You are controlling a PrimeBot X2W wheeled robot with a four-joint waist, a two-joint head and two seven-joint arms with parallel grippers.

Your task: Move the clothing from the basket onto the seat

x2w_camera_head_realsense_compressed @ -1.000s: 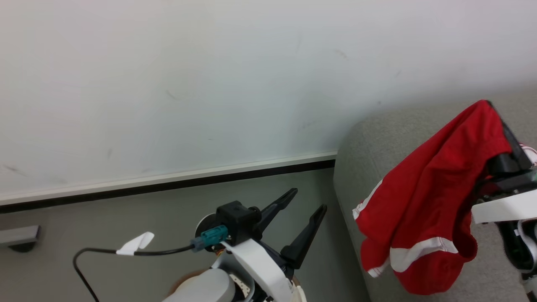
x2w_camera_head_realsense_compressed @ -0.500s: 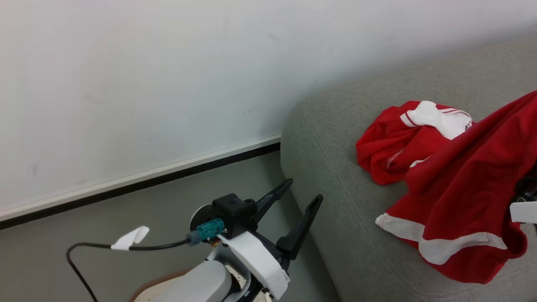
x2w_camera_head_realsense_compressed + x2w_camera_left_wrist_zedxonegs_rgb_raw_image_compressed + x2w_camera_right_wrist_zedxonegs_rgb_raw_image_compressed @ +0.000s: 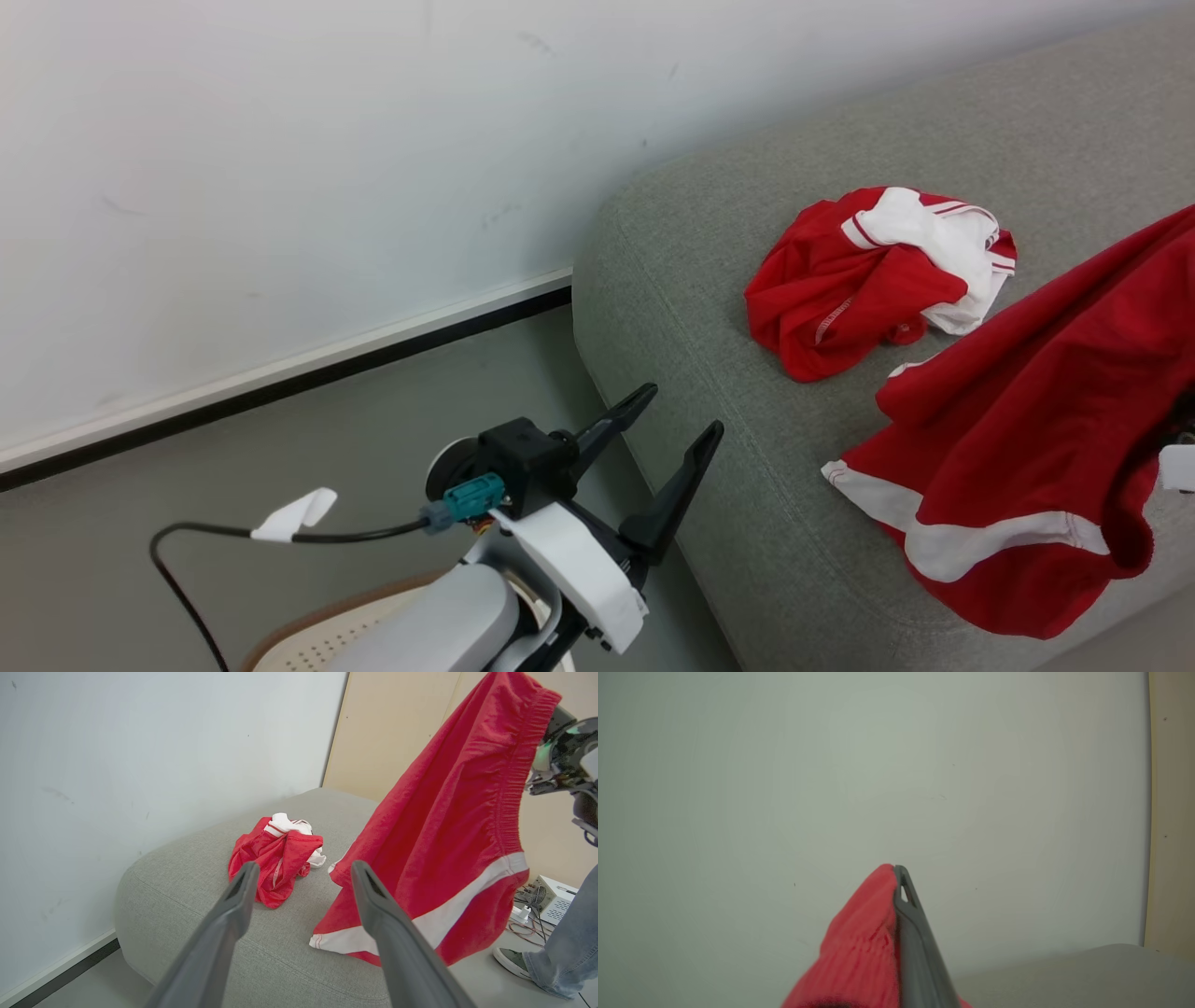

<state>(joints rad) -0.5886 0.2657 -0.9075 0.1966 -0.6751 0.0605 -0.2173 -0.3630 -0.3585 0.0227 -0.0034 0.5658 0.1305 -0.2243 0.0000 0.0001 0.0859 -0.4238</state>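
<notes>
The seat (image 3: 747, 392), a grey sofa, fills the right of the head view. One crumpled red and white piece of clothing (image 3: 854, 280) lies on it. Red shorts with white trim (image 3: 1027, 439) hang over the seat's front, with my right gripper (image 3: 896, 870) shut on their waistband (image 3: 509, 765). Their lower hem is at or just above the cushion. My left gripper (image 3: 680, 411) is open and holds nothing, left of the seat's corner and above the basket (image 3: 313, 644), whose cream perforated edge shows at the bottom. In the left wrist view its fingers (image 3: 243, 891) point at the crumpled garment (image 3: 275, 858).
A white wall with a dark baseboard (image 3: 280, 392) runs behind the grey floor. In the left wrist view a person's leg and shoe (image 3: 556, 961) stand at the lower right, near a white box with cables (image 3: 546, 896) on the floor. A beige panel (image 3: 397, 732) stands behind the seat.
The head camera has swung toward the seat, so the garment lying on it came into view. The shorts still hang at about the same height over the cushion. Both grippers have kept their state.
</notes>
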